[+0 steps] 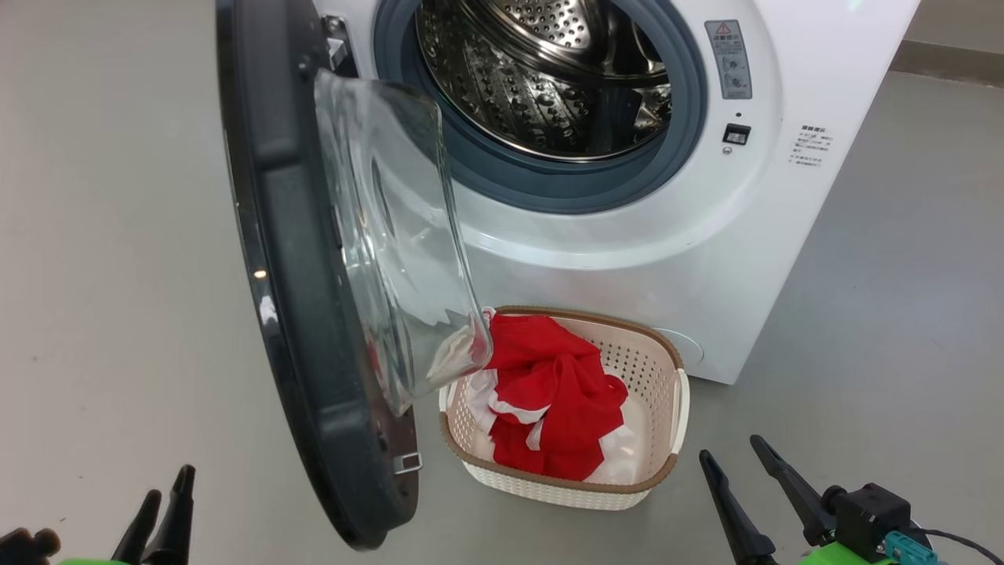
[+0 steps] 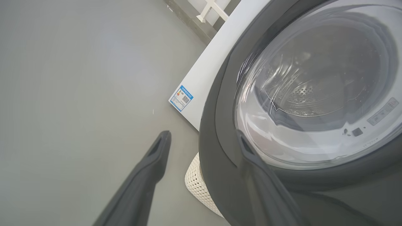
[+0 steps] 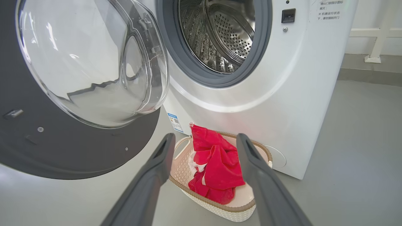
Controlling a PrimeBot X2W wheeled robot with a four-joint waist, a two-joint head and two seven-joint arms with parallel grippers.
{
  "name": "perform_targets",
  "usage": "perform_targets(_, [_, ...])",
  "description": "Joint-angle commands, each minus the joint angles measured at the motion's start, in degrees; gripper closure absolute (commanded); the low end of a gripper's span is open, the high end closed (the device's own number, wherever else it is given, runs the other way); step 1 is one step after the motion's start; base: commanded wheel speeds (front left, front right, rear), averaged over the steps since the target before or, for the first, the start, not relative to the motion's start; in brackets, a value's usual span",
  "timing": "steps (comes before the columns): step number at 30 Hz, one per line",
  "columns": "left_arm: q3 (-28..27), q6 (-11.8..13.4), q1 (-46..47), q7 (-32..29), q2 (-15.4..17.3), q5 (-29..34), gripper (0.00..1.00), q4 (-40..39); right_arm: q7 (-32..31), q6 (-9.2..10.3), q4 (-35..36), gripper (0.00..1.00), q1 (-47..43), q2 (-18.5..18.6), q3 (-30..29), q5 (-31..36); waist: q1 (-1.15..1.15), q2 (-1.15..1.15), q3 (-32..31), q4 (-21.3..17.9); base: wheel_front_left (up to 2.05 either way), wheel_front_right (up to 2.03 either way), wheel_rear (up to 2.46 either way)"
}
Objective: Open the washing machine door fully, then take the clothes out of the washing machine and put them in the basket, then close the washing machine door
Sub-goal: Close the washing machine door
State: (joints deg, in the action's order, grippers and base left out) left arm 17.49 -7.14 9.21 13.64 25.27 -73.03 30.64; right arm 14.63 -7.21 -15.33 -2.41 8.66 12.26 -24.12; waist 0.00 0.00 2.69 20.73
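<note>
The white washing machine (image 1: 667,259) stands with its steel drum (image 1: 549,71) showing bare. Its black-rimmed door (image 1: 306,314) with the bulging glass bowl (image 1: 400,235) hangs open, edge-on toward me. The red and white clothes (image 1: 557,400) lie bundled in the cream basket (image 1: 671,408) on the floor below the opening. My left gripper (image 1: 166,502) is open at the lower left, near the door's outer face (image 2: 220,125). At the lower right my right gripper (image 1: 733,459) is open and empty, held back from the basket (image 3: 216,210) and clothes (image 3: 220,169).
Grey floor (image 1: 118,275) spreads on both sides of the machine. A white frame (image 3: 377,37) stands against the wall behind it. A blue-edged sticker (image 2: 181,98) marks the machine's front panel. The open door stands between my left arm and the basket.
</note>
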Motion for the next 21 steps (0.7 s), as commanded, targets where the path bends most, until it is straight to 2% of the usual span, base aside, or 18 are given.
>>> perform_targets(1, [-1.96, -0.35, 1.14, 0.72, 1.8, 0.74, 0.0, -0.46, 0.37, -0.28, 1.31, 0.0, 0.0, 0.35, 1.02, 0.21, 0.0, 0.0, 0.05, -0.05, 0.0, 0.0, 0.0])
perform_targets(5, [-2.96, -0.35, 1.76, 1.28, 0.71, 4.92, 0.0, 0.97, 0.37, -0.28, 1.44, 0.0, -0.02, 0.39, 0.67, 0.26, 0.0, 0.0, 0.3, -0.13, 0.0, 0.0, 0.0])
perform_targets(7, [-5.67, -0.35, 2.07, 1.32, -0.44, 8.87, 0.0, 0.92, 0.37, -0.28, 1.46, 0.0, 0.06, 0.39, 0.56, 0.3, 0.0, 0.0, 0.42, -0.18, 0.0, 0.0, 0.0])
perform_targets(14, [-17.11, -0.28, -0.17, 1.34, -6.7, 27.46, 0.0, -2.37, 0.37, -0.28, 1.54, 0.0, 0.17, 0.48, 0.11, 0.35, 0.0, 0.0, 0.59, -0.48, 0.0, 0.0, 0.0])
perform_targets(21, [-23.74, -0.21, -2.98, 1.35, -12.77, 43.33, 0.0, -7.24, 0.37, -0.28, 1.62, 0.0, 0.28, 0.48, -0.38, 0.43, 0.0, 0.0, 0.85, -0.57, 0.0, 0.0, 0.0])
